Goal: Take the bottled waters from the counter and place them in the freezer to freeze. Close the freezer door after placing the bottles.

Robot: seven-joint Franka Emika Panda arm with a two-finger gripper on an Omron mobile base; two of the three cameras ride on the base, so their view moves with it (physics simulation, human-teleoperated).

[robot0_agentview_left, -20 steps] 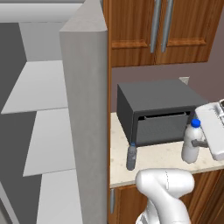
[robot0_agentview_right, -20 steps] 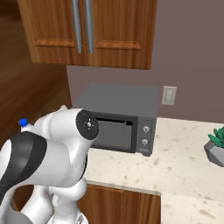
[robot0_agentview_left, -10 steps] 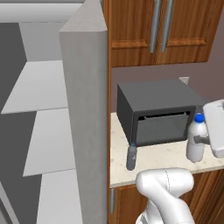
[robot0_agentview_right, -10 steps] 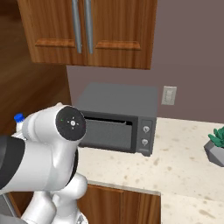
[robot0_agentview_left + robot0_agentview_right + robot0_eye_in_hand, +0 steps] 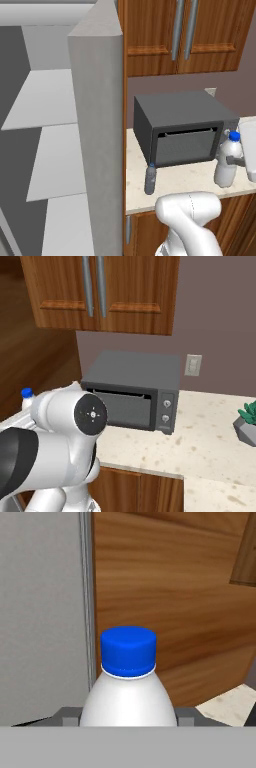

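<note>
You looked across a counter (image 5: 185, 182) with a microwave (image 5: 182, 127) at its back, under wall cabinets (image 5: 185, 35). One bottle (image 5: 150, 179) stood before the microwave's left front corner. A second bottle (image 5: 227, 165) was upright off its right front corner, between the gripper (image 5: 239, 160) fingers. The freezer (image 5: 55, 145) shelves lay left of the counter. A potted plant (image 5: 247, 423) sat far right.

Counter (image 5: 192, 181): microwave (image 5: 182, 127), grey bottle (image 5: 150, 179), apparently planter (image 5: 247, 426).

Flanking base cameras, shared microwave (image 5: 185, 130)
</note>
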